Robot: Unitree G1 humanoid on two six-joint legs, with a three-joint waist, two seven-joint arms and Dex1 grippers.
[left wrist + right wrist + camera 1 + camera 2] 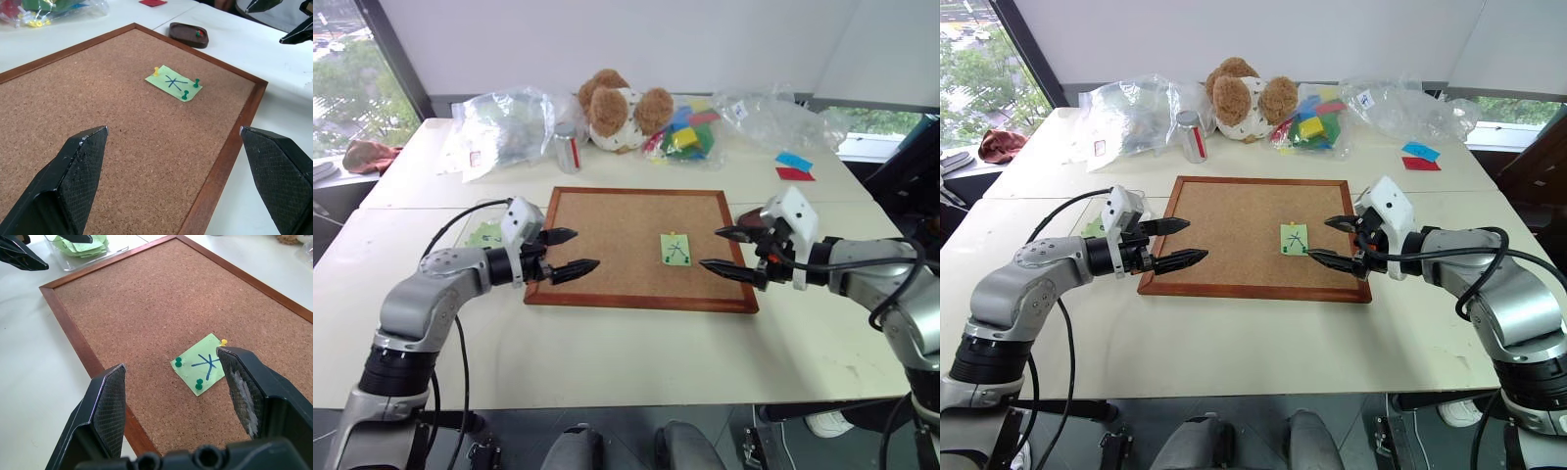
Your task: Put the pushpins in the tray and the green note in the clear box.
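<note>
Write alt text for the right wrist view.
A pale-green note marked with a blue X lies pinned to a wood-framed corkboard by two green pushpins and one yellow pushpin. The right gripper frames it with open black fingers. Beyond the board's corner, a clear box holds more green paper.

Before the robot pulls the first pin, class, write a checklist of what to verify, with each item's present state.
1. Note pinned on the corkboard: ok, three pins: yellow pin and two green pins.
2. Right gripper open: ok.
3. Left gripper open: ok.
4. Tray free to take pins: ok, one green pin and one red pin inside.
5. Box free to take the note: ok, green notes inside.
6. Pins gripped: not ok, both grippers hold nothing.
</note>
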